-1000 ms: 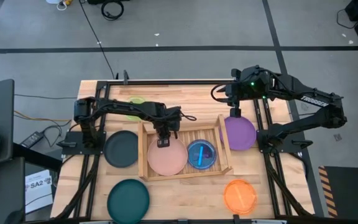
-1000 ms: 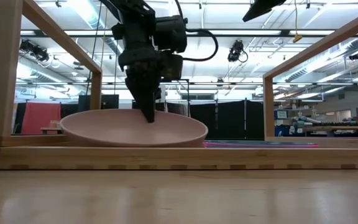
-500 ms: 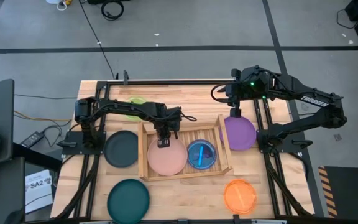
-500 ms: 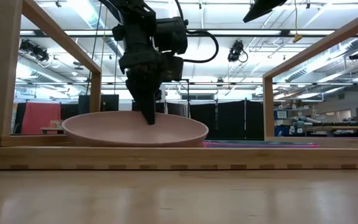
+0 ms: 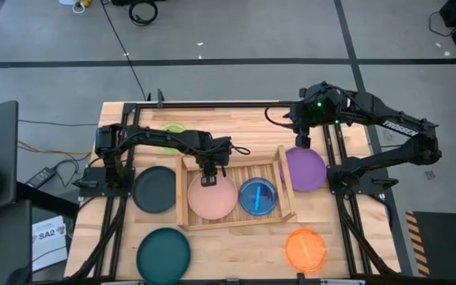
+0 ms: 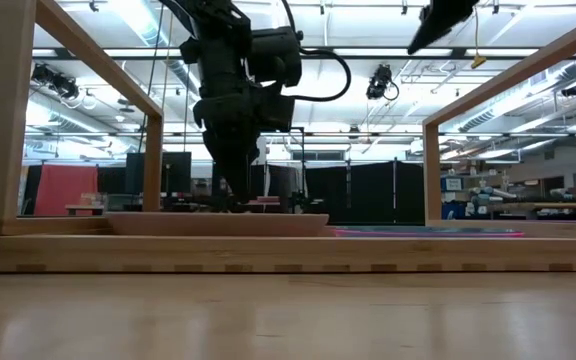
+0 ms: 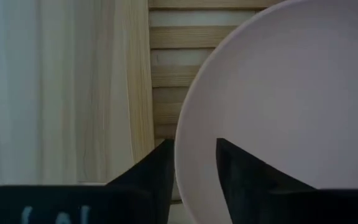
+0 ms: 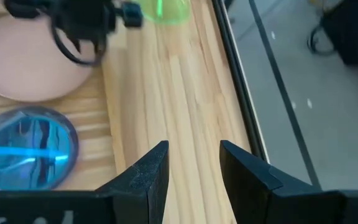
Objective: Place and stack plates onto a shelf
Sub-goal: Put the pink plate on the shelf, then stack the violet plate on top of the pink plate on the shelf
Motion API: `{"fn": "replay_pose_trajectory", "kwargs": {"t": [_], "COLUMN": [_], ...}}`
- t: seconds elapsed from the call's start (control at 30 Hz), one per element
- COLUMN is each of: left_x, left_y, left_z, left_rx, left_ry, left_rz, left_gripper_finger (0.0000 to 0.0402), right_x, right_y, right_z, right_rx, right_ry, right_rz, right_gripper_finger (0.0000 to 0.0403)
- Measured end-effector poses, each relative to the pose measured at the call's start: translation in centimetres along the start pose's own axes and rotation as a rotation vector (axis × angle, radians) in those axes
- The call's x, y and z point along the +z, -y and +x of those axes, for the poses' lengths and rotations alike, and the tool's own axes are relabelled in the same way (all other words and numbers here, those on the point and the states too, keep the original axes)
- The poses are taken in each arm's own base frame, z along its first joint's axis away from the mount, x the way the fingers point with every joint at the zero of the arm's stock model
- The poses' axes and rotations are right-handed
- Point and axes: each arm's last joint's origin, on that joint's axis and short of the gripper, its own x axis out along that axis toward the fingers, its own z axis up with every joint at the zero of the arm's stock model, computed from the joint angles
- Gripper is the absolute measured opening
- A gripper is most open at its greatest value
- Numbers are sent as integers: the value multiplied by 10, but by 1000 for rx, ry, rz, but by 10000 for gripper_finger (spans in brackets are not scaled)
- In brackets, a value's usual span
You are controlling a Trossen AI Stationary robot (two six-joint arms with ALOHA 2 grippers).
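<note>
While the left gripper sits down at the far rim of the pink plate, its fingers are spread a bit with that rim running between them, and the plate lies flat in the shelf with the blue plate just beside it. Over on the other side, the right gripper hangs in the air with its fingers apart and nothing between them, the purple plate just below it on the table outside the shelf wall.
</note>
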Motion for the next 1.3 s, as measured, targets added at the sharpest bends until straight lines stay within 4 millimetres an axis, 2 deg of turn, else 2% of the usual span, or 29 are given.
{"fn": "replay_pose_trajectory", "kwargs": {"t": [0.2, 0.33, 0.47, 0.63, 0.77, 0.9, 1.07, 1.3], "left_x": [0, 0, 0, 0, 0, 0, 0, 0], "left_y": [0, 0, 0, 0, 0, 0, 0, 0], "left_z": [0, 0, 0, 0, 0, 0, 0, 0], "left_rx": [0, 0, 0, 0, -1, -1, -1, -1], "left_ry": [1, 1, 1, 1, 1, 1, 1, 1], "left_rz": [-6, -11, -11, -11, -11, -11, -12, -12], "left_gripper_finger": [150, 153, 153, 153, 153, 153, 153, 153], "right_x": [-14, -29, -58, -101, -131, -154, -172, -171], "right_y": [20, 33, 42, 50, 49, 44, 37, 44], "right_z": [1, 10, 30, 56, 72, 86, 104, 123], "right_rx": [-54, 25, 109, 97, 97, 103, 91, 104], "right_ry": [-86, -120, -185, -310, -387, -425, -416, -423], "right_rz": [91, 180, 263, 384, 458, 490, 486, 435], "right_gripper_finger": [148, 148, 148, 148, 148, 148, 148, 148]}}
